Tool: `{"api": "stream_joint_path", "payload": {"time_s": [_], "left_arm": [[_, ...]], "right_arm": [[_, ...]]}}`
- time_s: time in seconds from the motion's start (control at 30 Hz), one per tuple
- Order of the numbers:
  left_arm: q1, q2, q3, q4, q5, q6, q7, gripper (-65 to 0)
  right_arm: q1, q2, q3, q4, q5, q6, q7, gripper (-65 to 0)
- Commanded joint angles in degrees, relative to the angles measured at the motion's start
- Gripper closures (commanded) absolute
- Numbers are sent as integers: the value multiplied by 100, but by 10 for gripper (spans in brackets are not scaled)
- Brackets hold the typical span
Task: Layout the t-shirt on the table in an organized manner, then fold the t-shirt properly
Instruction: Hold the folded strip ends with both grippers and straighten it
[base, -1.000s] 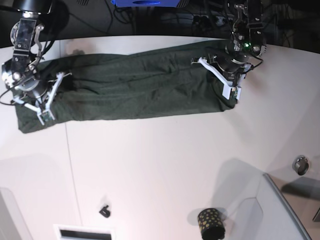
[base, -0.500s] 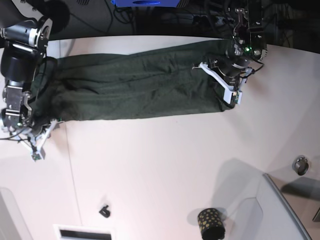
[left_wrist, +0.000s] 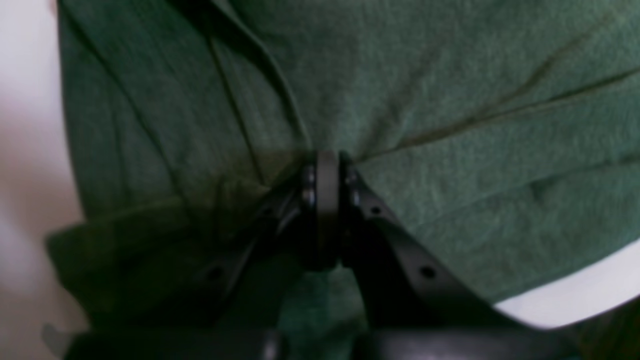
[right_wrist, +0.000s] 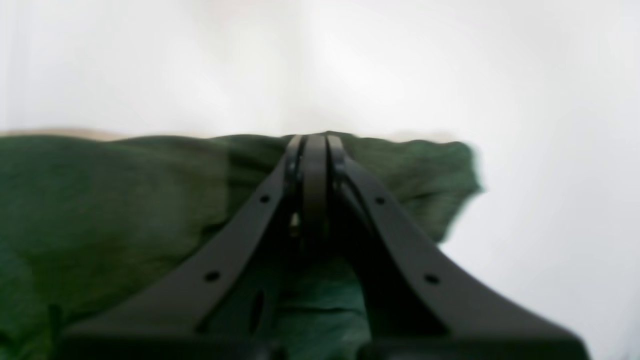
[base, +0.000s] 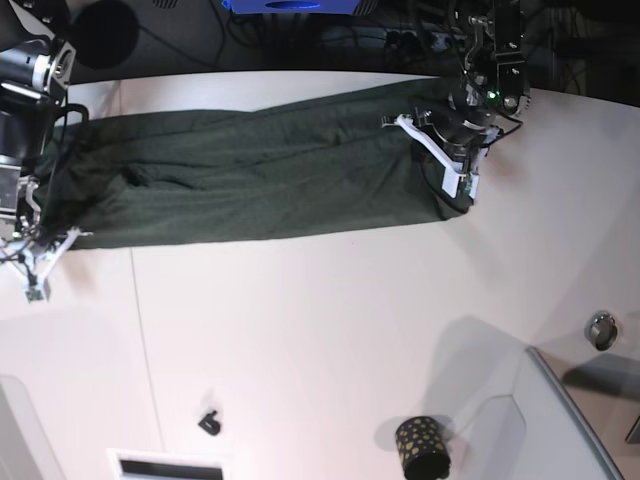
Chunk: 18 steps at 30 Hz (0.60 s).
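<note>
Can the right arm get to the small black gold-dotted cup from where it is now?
Probably not right away. The right tool is shut on the t-shirt at one end of the table; the cup stands toward the opposite near corner. Nothing blocks the way.

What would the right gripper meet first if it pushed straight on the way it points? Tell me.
Probably only bare table. The right gripper is shut, its tips at the t-shirt's edge, and beyond them the wrist view shows nothing but white tabletop. The picture is blurred, so depth is uncertain.
</note>
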Motion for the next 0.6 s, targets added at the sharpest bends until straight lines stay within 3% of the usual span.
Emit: {"api": "stream_joint_path", "payload": {"time_s": [0.0, 0.1, 0.2, 0.27, 0.33, 0.4, 0.5, 0.57], "left_arm": [[-31, -46, -107, 184, -43, 35, -82, 0], [40, -29, -283, 747, -52, 35, -74, 0], [339, -29, -195, 1380, -52, 35, -65, 0], [418, -20, 69, 1476, -52, 35, -65, 0], [479, -20, 342, 1362, -8, 35, -74, 0], [488, -20, 509, 1098, 1, 35, -82, 0], [453, -20, 500, 703, 1, 35, -126, 0], [444, -46, 500, 536, 10, 35, -452, 0]], "right_arm": [[131, 172, 245, 216, 2, -79, 121, -9], [-291, 137, 957, 1209, 2, 290, -152, -11], [-1012, -267, 1327, 2668, 11, 844, -512, -17], [-1460, -513, 1529, 3293, 11, 923, -662, -33], [-1768, -751, 1678, 3556, 11, 905, -750, -98], [-2005, -971, 1898, 3627, 11, 905, -714, -204], [-2199, -1050, 1933, 3627, 2, 905, -714, -345], [-2278, -1067, 1960, 3627, -6, 896, -714, -369]]}}
